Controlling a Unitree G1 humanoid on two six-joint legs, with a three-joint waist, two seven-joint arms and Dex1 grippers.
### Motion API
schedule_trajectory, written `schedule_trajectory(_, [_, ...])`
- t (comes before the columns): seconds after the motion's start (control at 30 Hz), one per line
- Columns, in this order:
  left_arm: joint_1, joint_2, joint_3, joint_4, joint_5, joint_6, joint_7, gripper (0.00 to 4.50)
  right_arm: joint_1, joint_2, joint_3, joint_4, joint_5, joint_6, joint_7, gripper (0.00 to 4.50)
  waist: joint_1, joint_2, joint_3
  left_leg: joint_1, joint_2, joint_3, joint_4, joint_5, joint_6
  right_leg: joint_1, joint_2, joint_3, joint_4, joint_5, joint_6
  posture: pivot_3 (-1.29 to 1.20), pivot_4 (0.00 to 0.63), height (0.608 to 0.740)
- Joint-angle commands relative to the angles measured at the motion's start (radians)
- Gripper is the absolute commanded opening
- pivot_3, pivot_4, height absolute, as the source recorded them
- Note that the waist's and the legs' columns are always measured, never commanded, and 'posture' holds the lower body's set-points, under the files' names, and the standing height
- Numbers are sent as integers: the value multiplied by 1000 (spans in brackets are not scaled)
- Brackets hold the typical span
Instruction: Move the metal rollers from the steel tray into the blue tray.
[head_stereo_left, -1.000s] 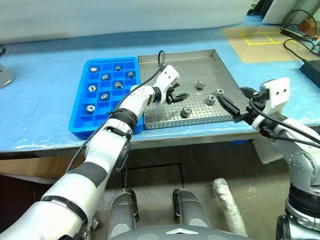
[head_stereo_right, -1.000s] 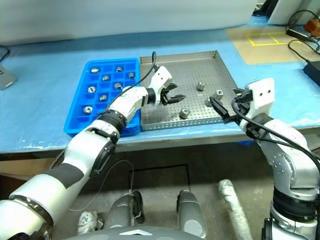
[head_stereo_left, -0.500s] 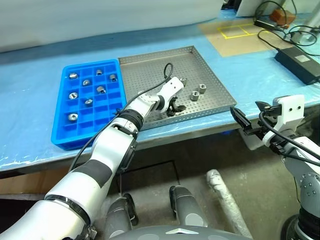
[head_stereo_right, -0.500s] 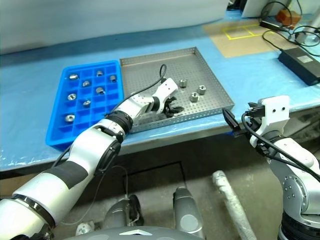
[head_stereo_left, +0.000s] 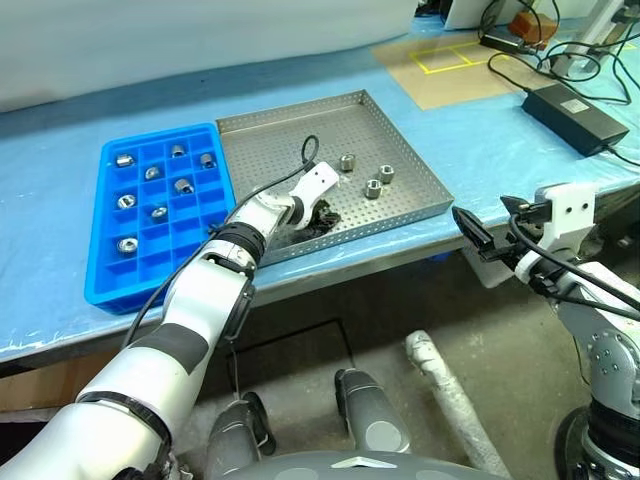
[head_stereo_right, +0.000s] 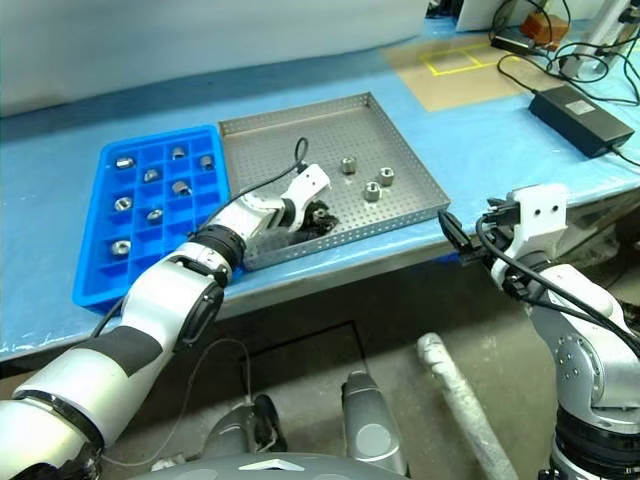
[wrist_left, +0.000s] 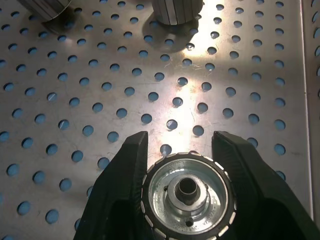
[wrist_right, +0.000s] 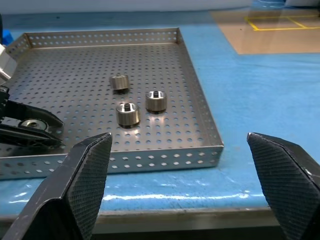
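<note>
Rollers first: the nearest one, a short shiny grey metal cylinder (wrist_left: 187, 201) with a ribbed rim and a centre hole, sits between my left gripper (wrist_left: 186, 165)'s two black fingers, which press against its sides and grasp it on the perforated floor of the square silvery steel tray (head_stereo_left: 400, 150), near the front rim. Its lower edge is cut off in my left wrist view, and from the head my own fingers hide most of it. My right gripper (wrist_right: 182, 165) hangs off the bench's front edge, well apart from the tray, its fingers spread wide with nothing between them. Beyond my left gripper three more loose metal rollers (head_stereo_left: 373, 187) stand close together in the steel tray; that makes four there. Just beside it lies the bright blue plastic tray (head_stereo_left: 100, 285) with its grid of square compartments, and I count eight rollers (head_stereo_left: 127, 244) in separate cells, though the far ones are small and hard to make out.
</note>
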Motion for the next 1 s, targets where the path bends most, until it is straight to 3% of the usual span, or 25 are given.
schedule_trajectory(0.03, [-4,21,81,-78,-90,69,-50,1735,-73,-13,47,46,-10,-47,27,4500,3,0,0,0,0,0,0,0,0,0,0,0,0,0,0,-561,150,740])
schedule_trajectory(0.2, [28,36,203,-270,-239,171,-60,1735,-203,52,167,138,-13,-80,46,4500,26,0,0,-2,0,-1,0,0,0,-1,-1,-1,1,0,-1,-441,150,740])
schedule_trajectory(0.37, [225,16,228,-655,-217,134,220,1735,-354,164,360,288,-65,-151,110,4500,73,1,0,-3,3,-2,0,0,0,-3,0,-3,4,0,-1,-254,150,740])
schedule_trajectory(0.57, [483,5,203,-1144,-142,162,471,1735,-479,217,455,490,-134,-261,205,4500,194,-1,1,-8,3,-4,2,2,-2,-12,0,-4,15,0,-2,-114,150,740])
schedule_trajectory(0.77, [622,28,166,-1346,-98,214,549,1735,-525,248,485,593,-163,-321,282,4500,313,0,0,-6,5,-4,1,5,-8,-12,0,-4,19,-1,-3,-31,150,740])
schedule_trajectory(1.0, [762,29,143,-1485,-48,359,639,1735,-534,272,507,647,-190,-350,330,4500,334,0,0,-5,5,-2,1,6,-14,-12,0,-2,19,-1,-3,17,150,740])
